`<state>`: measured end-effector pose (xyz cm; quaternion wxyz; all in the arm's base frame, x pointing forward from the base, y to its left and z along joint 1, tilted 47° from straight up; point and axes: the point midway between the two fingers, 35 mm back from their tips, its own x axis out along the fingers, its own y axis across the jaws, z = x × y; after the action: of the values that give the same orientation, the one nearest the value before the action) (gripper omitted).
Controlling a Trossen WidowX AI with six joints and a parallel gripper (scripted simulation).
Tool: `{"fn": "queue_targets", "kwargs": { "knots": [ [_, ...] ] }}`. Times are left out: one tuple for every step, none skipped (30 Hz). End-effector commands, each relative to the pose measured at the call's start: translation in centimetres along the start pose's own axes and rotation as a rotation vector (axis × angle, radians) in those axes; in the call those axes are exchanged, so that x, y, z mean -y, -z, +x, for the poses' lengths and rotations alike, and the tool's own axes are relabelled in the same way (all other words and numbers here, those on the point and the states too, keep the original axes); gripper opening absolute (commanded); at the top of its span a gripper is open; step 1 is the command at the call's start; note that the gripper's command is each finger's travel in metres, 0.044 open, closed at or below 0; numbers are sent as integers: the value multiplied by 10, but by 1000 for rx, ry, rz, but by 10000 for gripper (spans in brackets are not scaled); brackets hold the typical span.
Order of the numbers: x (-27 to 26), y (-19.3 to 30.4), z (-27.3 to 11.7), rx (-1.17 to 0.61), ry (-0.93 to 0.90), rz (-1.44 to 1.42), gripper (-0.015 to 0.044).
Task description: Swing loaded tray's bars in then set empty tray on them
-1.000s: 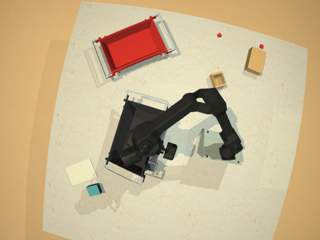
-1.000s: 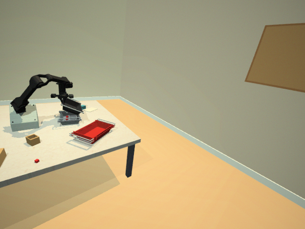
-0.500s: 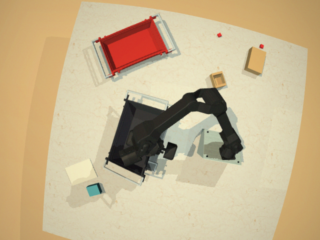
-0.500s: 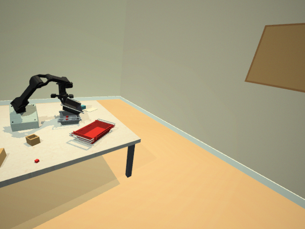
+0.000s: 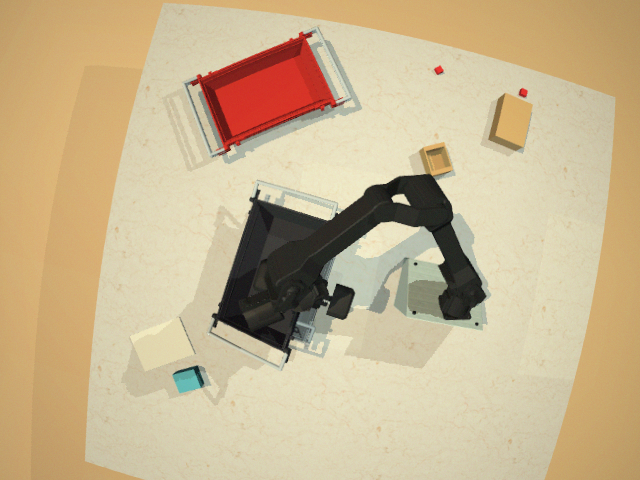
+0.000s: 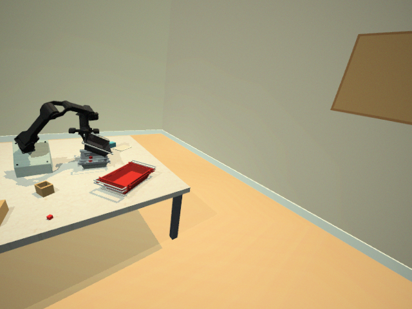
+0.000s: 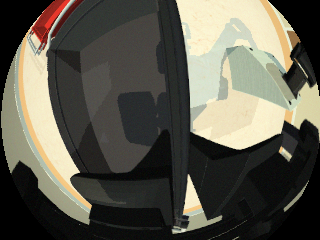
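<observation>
My gripper (image 6: 85, 136) (image 7: 171, 133) is shut on the near long wall of the empty black tray (image 5: 273, 222) (image 6: 96, 141) (image 7: 100, 65). The tray hangs tilted above the table, its side away from the arm's base lower, with its wire bars out over its ends. The loaded grey tray (image 6: 94, 165) stands below it, largely covered by the black tray and the arm in the top view. A red block (image 6: 90, 157) shows in the load. Pale wire bars show near the grey tray's top; their exact position is hard to tell.
A red tray (image 5: 268, 98) (image 6: 131, 176) stands on the table. Also there are a small open tan box (image 5: 437, 159) (image 6: 44, 188), a larger tan block (image 5: 511, 119), two small red cubes, a teal block (image 5: 188, 379) and a cream sheet (image 5: 162, 344).
</observation>
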<state>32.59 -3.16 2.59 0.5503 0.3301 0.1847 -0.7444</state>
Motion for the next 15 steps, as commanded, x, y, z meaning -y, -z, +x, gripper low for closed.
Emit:
{"fn": "queue_targets", "kwargs": {
  "knots": [
    [-3,0,1,-2,-29,-1,0],
    [-2,0,3,-2,-29,-1,0],
    [-2,0,5,-2,-29,-1,0],
    [-2,0,6,-2,-29,-1,0],
    [-2,0,8,-2,-29,-1,0],
    [-2,0,10,-2,-29,-1,0],
    [-2,0,12,-2,-29,-1,0],
    [-2,0,13,-2,-29,-1,0],
    [-1,0,15,-2,-29,-1,0],
    [-1,0,17,-2,-29,-1,0],
    [-1,0,18,-2,-29,-1,0],
    [-1,0,20,-2,-29,-1,0],
    [0,0,22,-1,-29,-1,0],
    [0,0,22,-1,-29,-1,0],
    [0,0,22,-1,-29,-1,0]
  ]
}}
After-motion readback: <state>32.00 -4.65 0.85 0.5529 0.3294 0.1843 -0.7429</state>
